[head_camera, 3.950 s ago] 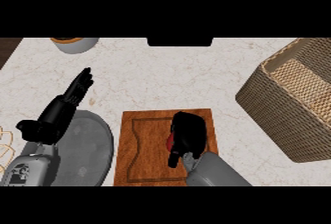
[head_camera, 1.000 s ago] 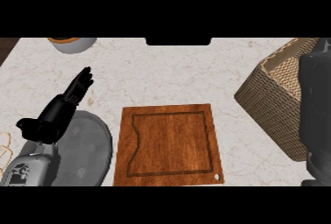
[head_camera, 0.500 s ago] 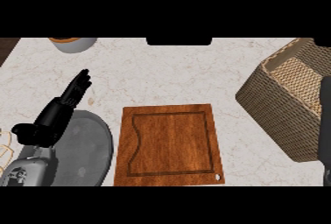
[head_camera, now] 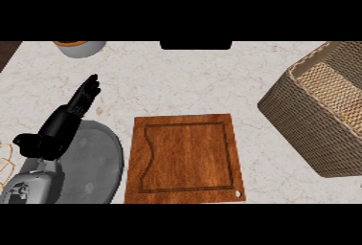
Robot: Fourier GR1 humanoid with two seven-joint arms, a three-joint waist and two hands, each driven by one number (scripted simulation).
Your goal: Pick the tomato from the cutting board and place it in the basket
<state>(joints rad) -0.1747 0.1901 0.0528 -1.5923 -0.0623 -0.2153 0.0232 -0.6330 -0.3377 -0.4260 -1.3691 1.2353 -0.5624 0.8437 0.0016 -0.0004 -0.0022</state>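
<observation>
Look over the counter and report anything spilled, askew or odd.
Nothing stands out. The cutting board lies flat with nothing on it, the basket stands upright at the right, and nothing is spilled on the counter. The left hand rests open at the left, over a grey plate. No tomato shows anywhere.

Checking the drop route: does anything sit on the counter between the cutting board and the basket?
Nothing visible does: only bare counter lies between the cutting board and the basket. The tomato shows nowhere, and the right hand is out of view.
</observation>
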